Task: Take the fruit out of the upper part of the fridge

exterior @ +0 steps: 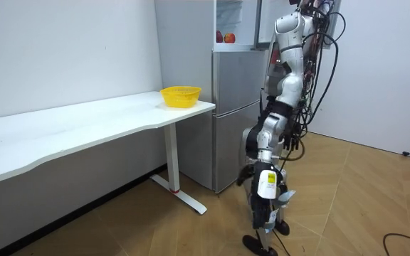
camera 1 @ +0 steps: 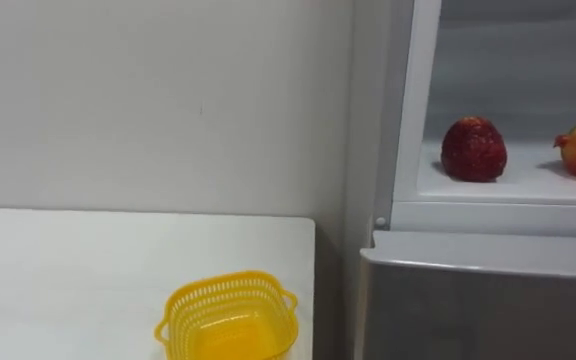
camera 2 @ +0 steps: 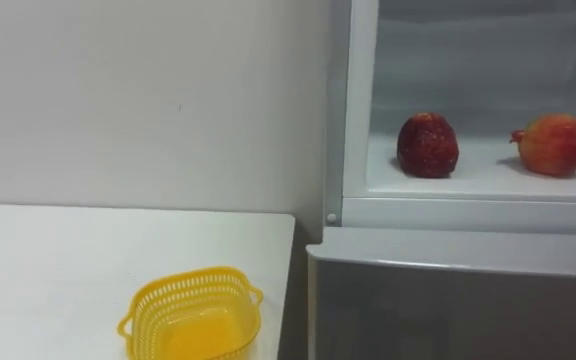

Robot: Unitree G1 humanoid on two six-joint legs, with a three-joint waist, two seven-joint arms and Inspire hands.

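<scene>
Now robot upright facing open fridge (exterior: 235,99); strawberry (camera 1: 474,150), pomegranate (camera 2: 556,145) on shelf (camera 1: 528,186); hand state cannot tell

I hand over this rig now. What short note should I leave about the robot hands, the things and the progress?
Robot hands: state cannot be told.
Things: dark red strawberry-shaped fruit and round red-orange fruit both lie on the white shelf of the open upper fridge; yellow plastic mesh basket stands on the white table, no fruit inside.
Done: robot stands before the fridge.
Left: take fruit out, probably into the basket.
</scene>
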